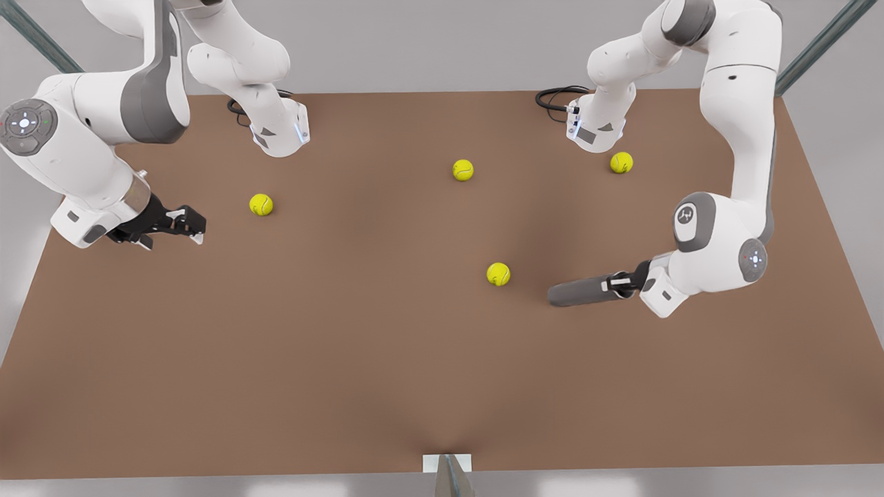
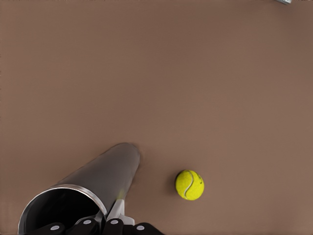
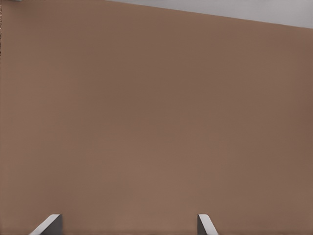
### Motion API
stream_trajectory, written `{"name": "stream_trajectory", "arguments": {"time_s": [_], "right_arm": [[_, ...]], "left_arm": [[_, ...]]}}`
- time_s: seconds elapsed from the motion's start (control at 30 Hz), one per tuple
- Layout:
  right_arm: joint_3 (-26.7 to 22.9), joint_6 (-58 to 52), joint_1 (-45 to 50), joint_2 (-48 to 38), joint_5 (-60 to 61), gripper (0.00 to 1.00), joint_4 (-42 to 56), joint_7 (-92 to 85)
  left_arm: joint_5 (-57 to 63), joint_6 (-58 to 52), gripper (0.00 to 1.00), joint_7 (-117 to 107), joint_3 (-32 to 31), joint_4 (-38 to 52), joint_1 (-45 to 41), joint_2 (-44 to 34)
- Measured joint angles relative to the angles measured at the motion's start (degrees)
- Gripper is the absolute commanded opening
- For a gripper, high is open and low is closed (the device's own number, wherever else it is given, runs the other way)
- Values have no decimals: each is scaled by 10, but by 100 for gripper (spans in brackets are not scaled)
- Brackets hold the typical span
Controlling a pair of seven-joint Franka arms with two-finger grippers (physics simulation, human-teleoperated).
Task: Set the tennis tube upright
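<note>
The left gripper (image 1: 619, 283) seems to pinch the lying tennis tube (image 1: 580, 292) by its rim, so it could slip and roll into the nearby tennis ball (image 1: 498, 274), while the right gripper (image 1: 195, 224) waits with fingers wide over the counter (image 1: 345, 359).

tennis tube (image 1: 580, 293) in left gripper (image 1: 619, 284)

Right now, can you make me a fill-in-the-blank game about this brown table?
1. The long grey cylindrical tennis tube is gripped by the ____ end effector.
2. The tube is lying, not yet ____.
3. The number of small yellow-green tennis balls is ____.
4. The right end effector holds ____.

Answers: left, upright, four, nothing.
</note>
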Motion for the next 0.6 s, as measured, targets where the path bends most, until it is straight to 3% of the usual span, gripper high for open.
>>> {"name": "stream_trajectory", "arguments": {"time_s": [0.6], "right_arm": [[1, -2, -3, -3, 0, 100, -4, 0]], "left_arm": [[164, -10, 21, -51, -8, 3, -15, -20]]}}
